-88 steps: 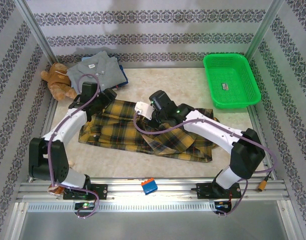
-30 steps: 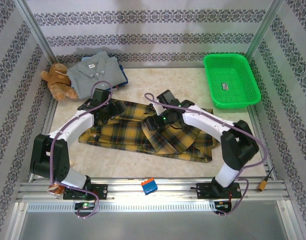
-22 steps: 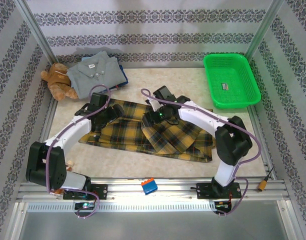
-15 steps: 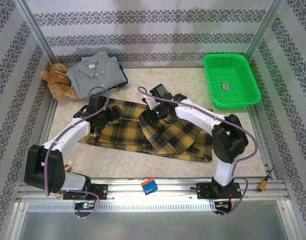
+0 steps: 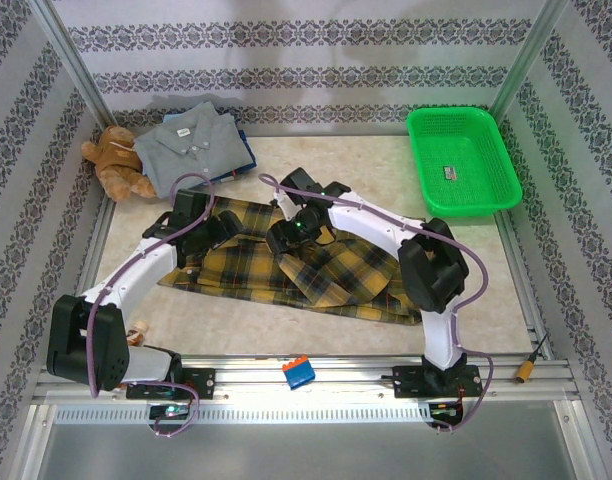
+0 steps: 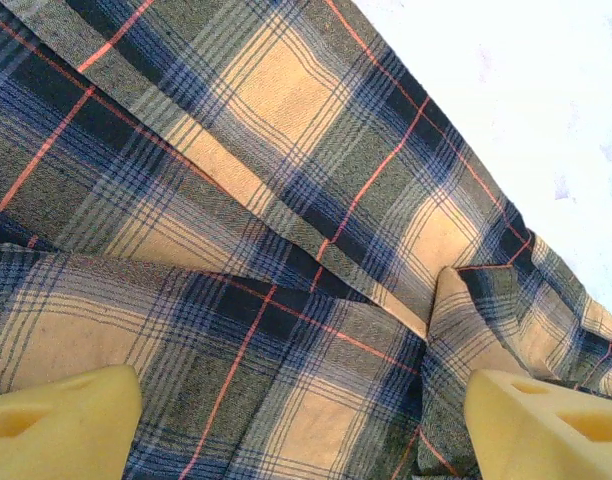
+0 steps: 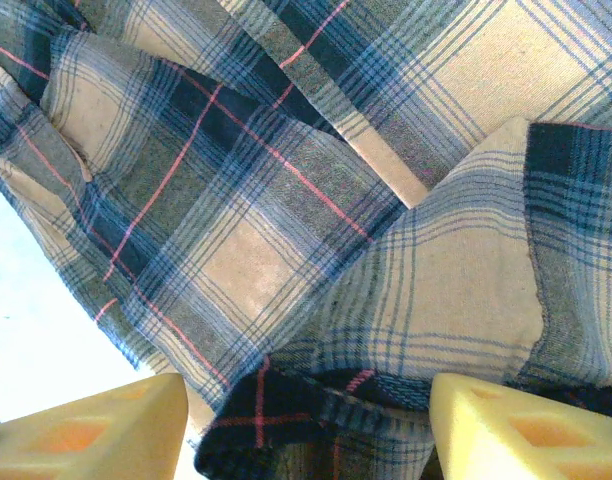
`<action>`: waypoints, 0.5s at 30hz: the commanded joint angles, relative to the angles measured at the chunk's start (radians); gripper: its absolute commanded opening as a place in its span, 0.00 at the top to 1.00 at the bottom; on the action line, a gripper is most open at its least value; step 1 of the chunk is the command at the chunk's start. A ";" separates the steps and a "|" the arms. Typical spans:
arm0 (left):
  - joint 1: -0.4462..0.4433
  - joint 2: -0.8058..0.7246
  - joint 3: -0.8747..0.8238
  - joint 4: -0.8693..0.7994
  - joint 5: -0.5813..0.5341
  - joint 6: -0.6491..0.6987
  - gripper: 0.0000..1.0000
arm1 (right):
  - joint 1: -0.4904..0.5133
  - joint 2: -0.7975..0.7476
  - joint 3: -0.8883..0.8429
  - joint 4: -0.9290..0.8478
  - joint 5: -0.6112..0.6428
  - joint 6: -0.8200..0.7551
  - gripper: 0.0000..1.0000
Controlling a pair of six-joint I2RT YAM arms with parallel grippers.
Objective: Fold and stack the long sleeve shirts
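The mustard plaid shirt [image 5: 336, 280] lies spread on the middle of the tabletop [image 5: 376, 175]. Over its far part, the left claw [image 6: 296, 415] and the right claw [image 7: 306, 425] both stand released, above the cloth. Far left, the grey shirt [image 5: 191, 145] covers the blue shirt [image 5: 247, 156].

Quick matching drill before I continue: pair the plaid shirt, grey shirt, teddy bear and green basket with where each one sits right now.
Things:
1. plaid shirt
2. grey shirt
3. teddy bear
4. green basket

Places:
A. far right corner
B. far left, folded
C. centre, lying flat
D. leftmost, next to the grey shirt

Pairs: 1-C, 2-B, 3-D, 4-A
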 commanded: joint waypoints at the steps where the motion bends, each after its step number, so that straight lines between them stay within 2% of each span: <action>1: 0.019 -0.037 -0.013 -0.016 -0.015 0.007 0.16 | 0.018 0.008 0.068 -0.141 0.057 0.015 0.35; 7: 0.038 -0.047 -0.025 -0.011 -0.009 0.013 0.16 | 0.042 -0.055 0.103 -0.246 0.168 0.078 0.33; 15: 0.055 -0.033 -0.031 0.003 0.008 0.022 0.16 | 0.080 0.014 0.170 -0.281 0.157 0.186 0.33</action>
